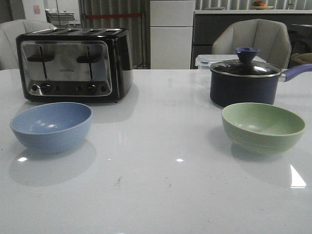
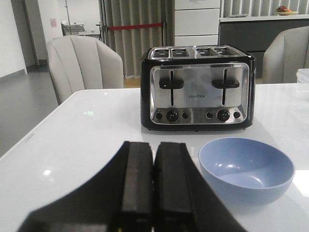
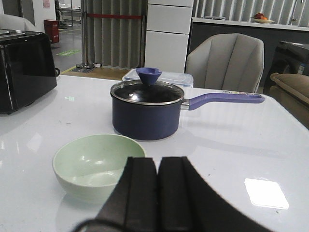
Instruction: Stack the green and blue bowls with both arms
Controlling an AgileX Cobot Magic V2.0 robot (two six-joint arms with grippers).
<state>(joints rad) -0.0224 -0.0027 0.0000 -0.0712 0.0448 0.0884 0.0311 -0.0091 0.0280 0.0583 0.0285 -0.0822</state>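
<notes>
Item one: a dusty blue, round, matte bowl (image 1: 51, 126), upright and empty, at the lower left of the front view on the glossy white desk (image 1: 161, 185), just in front of a black and brushed-steel four-slot toaster (image 1: 74, 64). Item two: a pale sage green, round, matte bowl (image 1: 263, 126) of like size, upright and empty, at the lower right of the front view, just in front of a dark navy saucepan with glass lid and purple-blue handle (image 1: 246, 80); a clear lidded plastic box (image 3: 159, 76) shows behind the pan. The two bowls stand well apart, with bare desk between them. Left gripper (image 2: 153, 186): dark angular fingers pressed together, holding nothing; in the left wrist view the blue bowl (image 2: 246, 169) lies to the right of the fingers and a little beyond them, near but not touching. Right gripper (image 3: 157, 193): likewise closed and empty; in the right wrist view the green bowl (image 3: 96, 164) lies to the left of the fingers, near them. Neither arm appears in the front view. Judgement: each arm is nearer its own bowl, left to blue, right to green; being round, the bowls have no long axis, so a rim may be taken from any side. Both grippers would need to part first. Smooth matte walls may slip on a thin rim pinch. Stacking is not yet begun.
</notes>
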